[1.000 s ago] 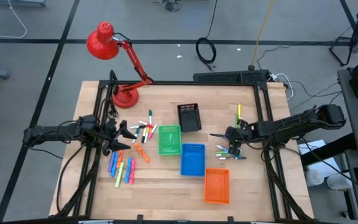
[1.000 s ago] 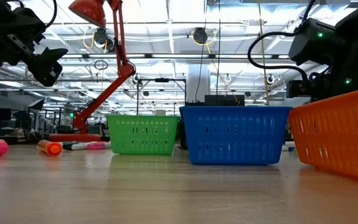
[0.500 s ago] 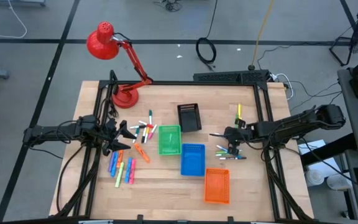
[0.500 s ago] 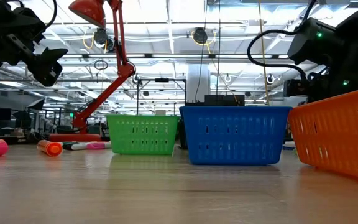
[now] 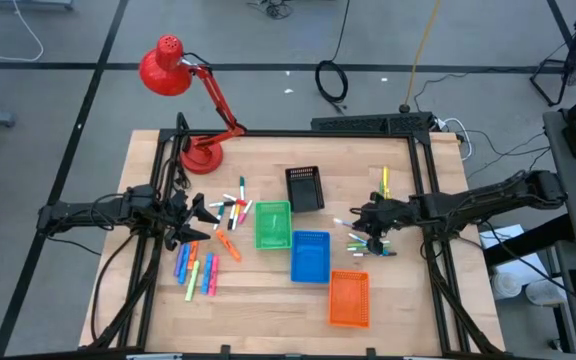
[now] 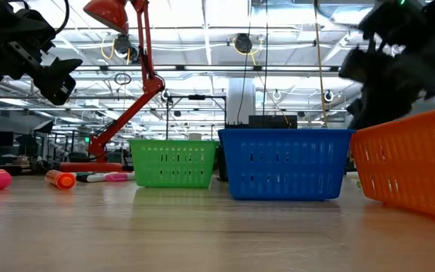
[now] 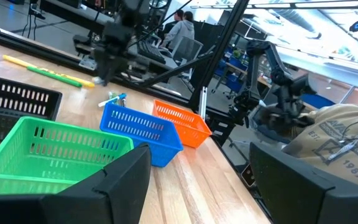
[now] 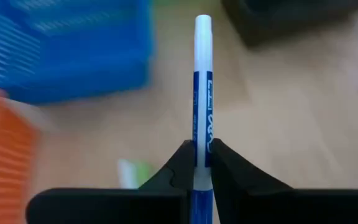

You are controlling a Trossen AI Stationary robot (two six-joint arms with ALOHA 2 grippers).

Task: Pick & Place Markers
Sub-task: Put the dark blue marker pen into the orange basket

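the right gripper [image 5: 366,222], at centre right of the high view, was clamped on a blue-and-white marker [image 8: 202,99], its two dark fingers [image 8: 178,167] pressed against the barrel from either side. in the right wrist view the marker stood straight out past the fingertips, pinched near its lower part with the white end pointing away, a hold that probably left most of the barrel free to drop end-first into a basket. the blue basket [image 5: 309,255] lay just left of that gripper in the high view, with the orange basket [image 5: 348,298] below it and the green basket [image 5: 272,224] further left; a few loose markers [image 5: 360,244] lay on the table [image 5: 268,310] just under the gripper. the left gripper [image 5: 200,215] waited at centre left with its fingers spread wide and holding nothing, right beside another scatter of markers [image 5: 232,208], seemingly parked there for its own next pick.
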